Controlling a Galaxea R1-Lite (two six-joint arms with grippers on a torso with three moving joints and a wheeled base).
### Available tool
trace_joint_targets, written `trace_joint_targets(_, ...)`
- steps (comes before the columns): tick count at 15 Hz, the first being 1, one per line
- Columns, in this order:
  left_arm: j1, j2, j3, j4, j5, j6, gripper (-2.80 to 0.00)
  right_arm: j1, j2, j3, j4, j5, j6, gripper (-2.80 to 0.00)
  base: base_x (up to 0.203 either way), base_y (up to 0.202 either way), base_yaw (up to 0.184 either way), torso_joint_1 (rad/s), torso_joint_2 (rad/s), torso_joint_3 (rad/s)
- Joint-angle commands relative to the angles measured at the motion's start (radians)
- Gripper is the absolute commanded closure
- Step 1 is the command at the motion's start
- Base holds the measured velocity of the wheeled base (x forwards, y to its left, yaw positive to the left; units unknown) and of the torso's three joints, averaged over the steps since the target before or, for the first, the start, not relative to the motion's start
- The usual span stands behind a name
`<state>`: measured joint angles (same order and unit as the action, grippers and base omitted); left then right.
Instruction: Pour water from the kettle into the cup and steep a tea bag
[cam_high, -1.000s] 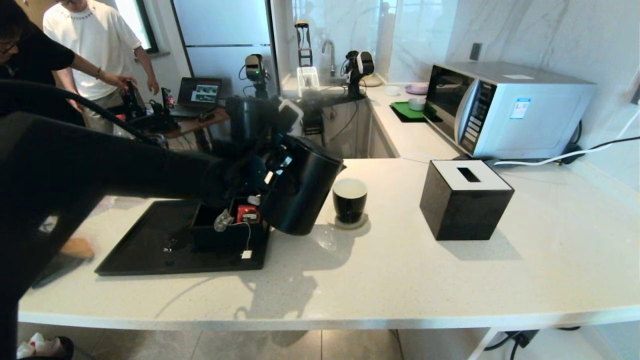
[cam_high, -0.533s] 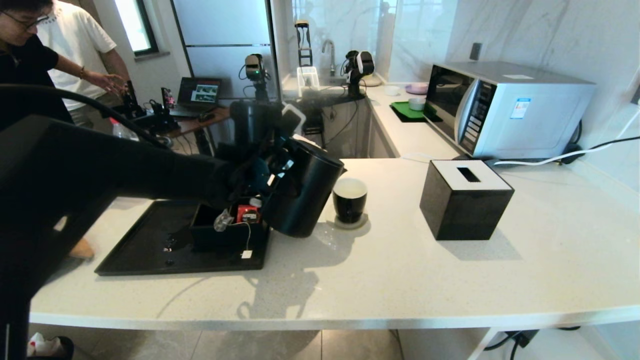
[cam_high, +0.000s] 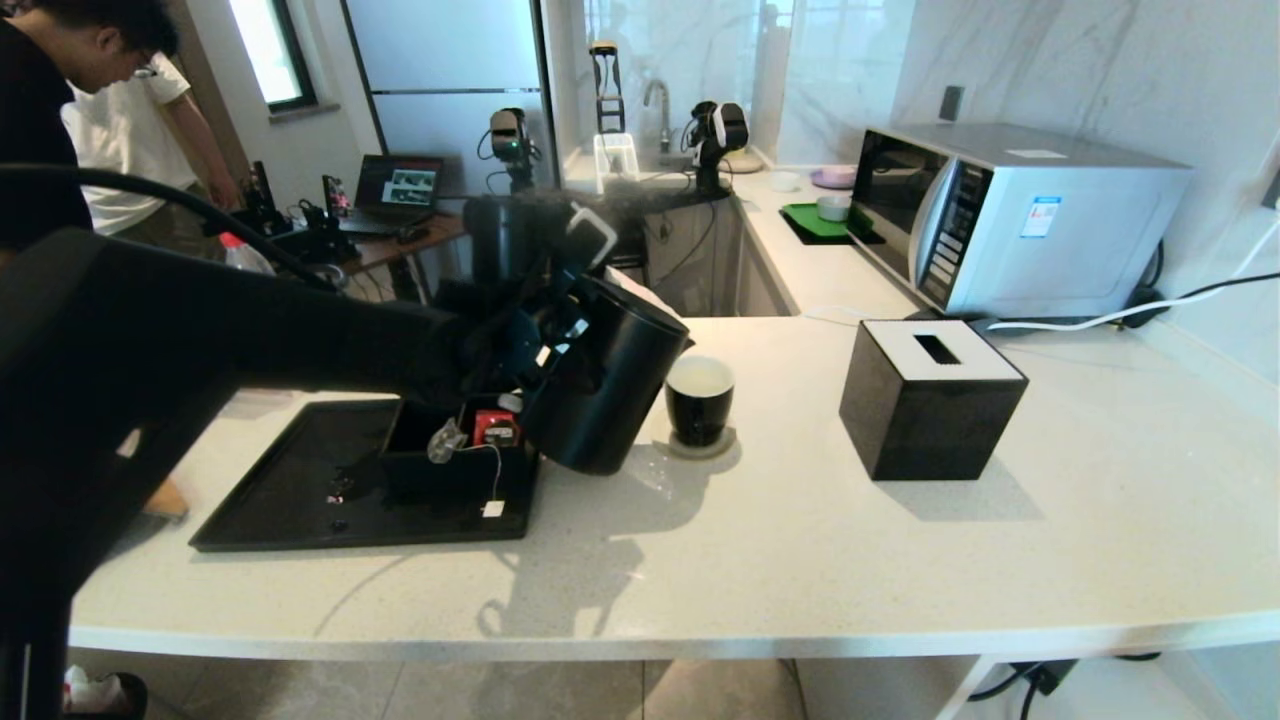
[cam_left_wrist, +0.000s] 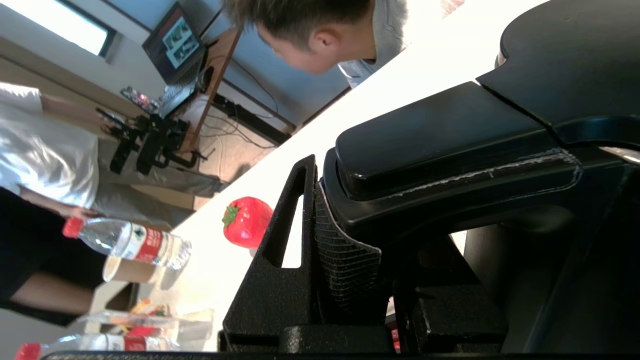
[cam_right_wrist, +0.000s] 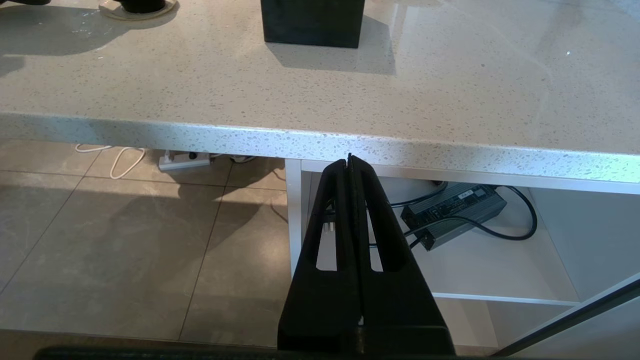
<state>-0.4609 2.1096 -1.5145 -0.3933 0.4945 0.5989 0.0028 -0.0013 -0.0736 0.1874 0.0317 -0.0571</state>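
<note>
left claw (cam_left_wrist: 350, 235) is gripping the loop handle of the tall matte black electric kettle (cam_high: 610, 385), its ribbed finger pad (cam_left_wrist: 345, 255) pressing against the handle, jaws partly closed around it. it is holding the kettle off the white speckled stone surface (cam_high: 800, 560), tilted with the flat lid and small spout leaning toward the small glossy black cup with a white inside (cam_high: 699, 398). the spout is sitting just beside the cup's rim, on the cup's left in the head view. the cup is standing upright on a pale round coaster (cam_high: 703, 445), between the kettle and a black cube tissue box with a white top (cam_high: 930, 398).

to the left of the kettle's base in the head view, a flat black tray (cam_high: 300, 485) is lying on the surface, carrying a small black open box (cam_high: 450, 470). the translucent greyish tea bag (cam_high: 446, 440) is resting on the box's edge, its thin white string hanging down to a tiny white tag (cam_high: 492, 508) on the tray. a red square sachet (cam_high: 495, 428) is sitting in the box beside it.

right claw (cam_right_wrist: 350, 165) is held higher than the surface, short of its near edge, its fingers pressed together and holding nothing.
</note>
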Motion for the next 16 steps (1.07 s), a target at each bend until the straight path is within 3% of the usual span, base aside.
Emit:
trace_joint_targets(1,0.001,-0.002,-0.003,-0.001,0.001,0.010,0.00,0.000,0.001,0.000,0.001,0.001,-0.001,0.00,0.000,0.000,0.000,0.000,0.00,0.000)
trace_joint_targets(12,0.024,-0.002,-0.010,-0.001,-0.057,0.098,0.00,0.000,0.001,0.000,0.001,0.001,0.000,0.00,0.000,0.000,0.000,0.000,0.00,0.000)
trace_joint_targets(16,0.030,0.000,-0.010,0.003,-0.060,0.101,0.00,0.000,0.001,0.000,0.001,0.001,-0.001,0.00,0.000,0.000,0.000,0.000,0.00,0.000)
